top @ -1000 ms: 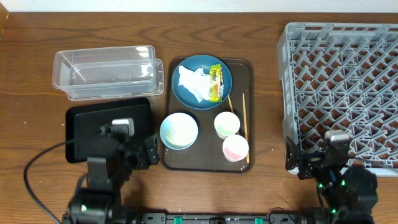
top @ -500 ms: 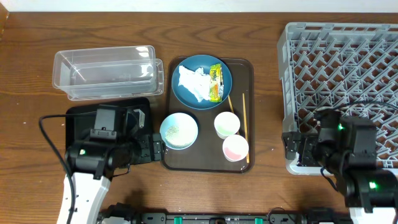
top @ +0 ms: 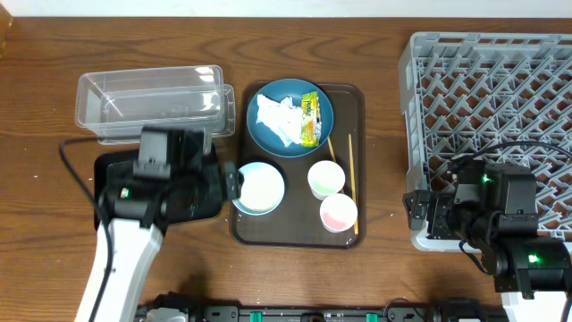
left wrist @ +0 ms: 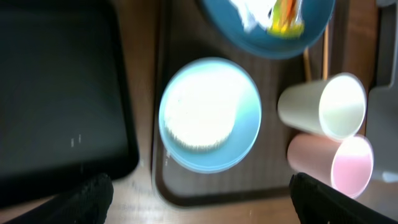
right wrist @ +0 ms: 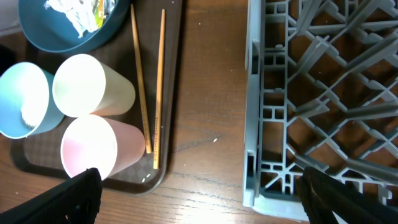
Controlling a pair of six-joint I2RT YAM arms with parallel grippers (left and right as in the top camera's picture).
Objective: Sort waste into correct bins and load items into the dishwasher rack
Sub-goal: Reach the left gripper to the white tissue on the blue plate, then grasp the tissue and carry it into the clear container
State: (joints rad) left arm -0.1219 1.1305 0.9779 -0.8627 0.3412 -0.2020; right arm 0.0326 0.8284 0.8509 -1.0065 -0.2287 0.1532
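Note:
The dark blue plate (top: 289, 116) holds the crumpled tissue (top: 275, 120) and the yellow-green wrapper (top: 310, 116). Below it stand the light blue bowl (top: 259, 188), pale green cup (top: 326, 179) and pink cup (top: 339, 212), with two chopsticks (top: 351, 174) beside them. My left gripper (top: 229, 185) is open and empty at the bowl's left edge; the left wrist view shows the bowl (left wrist: 210, 115) ahead of its fingers (left wrist: 202, 199). My right gripper (top: 418, 211) is open and empty between the pink cup (right wrist: 93, 146) and the grey rack (top: 500, 116). Rice grains can be made out in the bowl.
The dishes sit on a dark brown serving tray (top: 357, 98). The clear tub (top: 152, 103) is at the back left. The black tray (top: 121, 179) lies in front of it, partly under my left arm. The rack's near corner (right wrist: 261, 186) is close to my right gripper (right wrist: 211, 199).
My left arm has shifted a little forward and right, keeping its gripper by the bowl. My right arm stayed near the rack's front left corner.

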